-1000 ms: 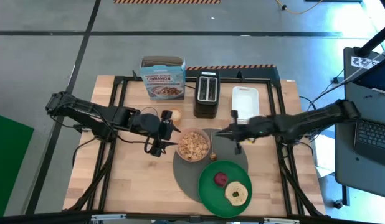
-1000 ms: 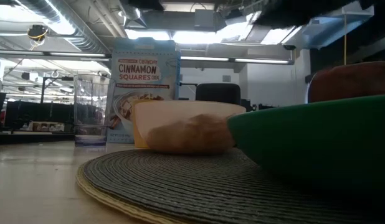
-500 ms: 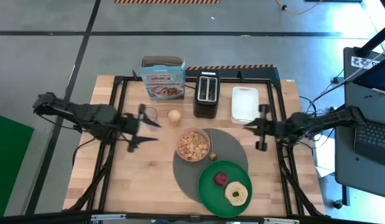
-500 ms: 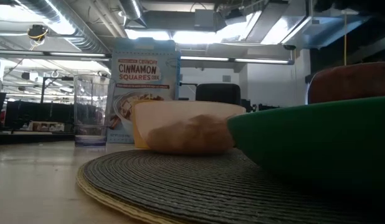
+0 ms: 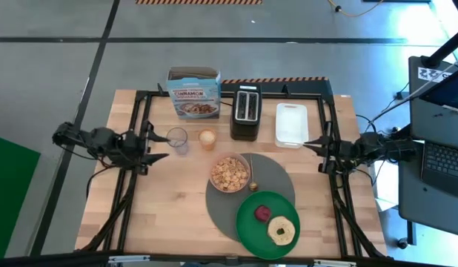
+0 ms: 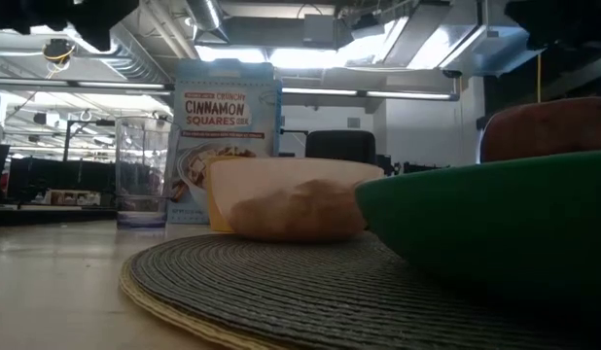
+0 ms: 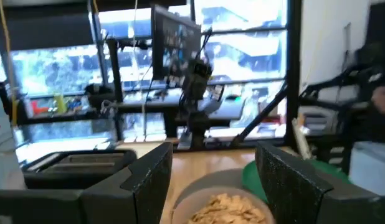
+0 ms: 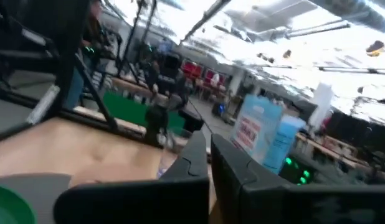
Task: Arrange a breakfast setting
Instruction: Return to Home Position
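The setting looks complete. The grey placemat [image 5: 277, 179] lies at lower centre of the high view. The green plate [image 5: 247, 228] overlaps its lower right edge and carries the red apple [image 5: 263, 213] and the bagel [image 5: 282, 231]. The cereal-filled bowl [image 5: 213, 178] sits on the mat's upper left, with the gold spoon [image 5: 252, 179] just beside it on the mat. The step in hand appears to be parking the arms, so the next move probably only needs each arm to settle at rest without sweeping over the surface. The left gripper [image 5: 158, 142] is at centre left, near the glass [image 5: 177, 139], its fingers [image 7: 149, 174] wide apart and empty. The right gripper [image 5: 309, 144] is at centre right, just below the white tray [image 5: 291, 124], its fingers [image 8: 189, 158] narrow, almost together, with nothing between them. From above the spoon shows its bowl near the plate and its handle pointing up toward the toaster. In the low view the plate [image 6: 495, 224] fills the right side and hides the spoon. A reddish-brown hump [image 6: 548, 126] above its rim could be either apple or bagel.
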You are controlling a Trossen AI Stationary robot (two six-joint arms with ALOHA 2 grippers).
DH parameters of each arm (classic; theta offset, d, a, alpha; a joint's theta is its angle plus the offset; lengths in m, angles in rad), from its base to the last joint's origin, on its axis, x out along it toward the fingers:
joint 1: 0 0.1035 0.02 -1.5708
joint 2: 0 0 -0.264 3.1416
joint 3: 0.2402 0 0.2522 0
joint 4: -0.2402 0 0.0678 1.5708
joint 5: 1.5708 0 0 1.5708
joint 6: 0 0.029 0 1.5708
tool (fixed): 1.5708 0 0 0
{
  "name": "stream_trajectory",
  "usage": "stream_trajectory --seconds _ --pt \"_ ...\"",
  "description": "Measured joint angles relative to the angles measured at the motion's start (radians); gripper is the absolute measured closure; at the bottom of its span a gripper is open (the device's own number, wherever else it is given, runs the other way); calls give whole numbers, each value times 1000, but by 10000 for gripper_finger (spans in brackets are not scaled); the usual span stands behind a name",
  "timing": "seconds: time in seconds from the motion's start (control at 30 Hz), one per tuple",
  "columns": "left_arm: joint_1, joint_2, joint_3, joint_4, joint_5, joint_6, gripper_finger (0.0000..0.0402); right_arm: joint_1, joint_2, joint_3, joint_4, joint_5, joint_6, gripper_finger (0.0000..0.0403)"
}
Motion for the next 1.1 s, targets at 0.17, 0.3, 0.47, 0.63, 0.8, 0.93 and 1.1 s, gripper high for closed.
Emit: stream_trajectory --seconds 0.17,0.3,0.47,0.63,0.8,0.93,1.1 --pt "0 -139 -66 -13 25 -6 177 0 11 -47 52 3 -5 402" --pt "0 -147 -110 -17 12 -17 177 0 1 -169 245 -45 21 402" --pt "0 -147 -154 15 16 -55 177 0 7 -242 258 -51 65 402" --pt "0 -148 -209 51 78 -135 177 0 5 -242 273 -41 72 402" --pt "0 -144 -273 29 63 -265 177 0 6 -242 130 -21 181 402" --pt "2 -104 -273 26 84 -321 177 0 39 -240 86 -49 275 402" --pt "2 -95 -273 27 83 -305 177 0 53 -240 86 -18 279 402"
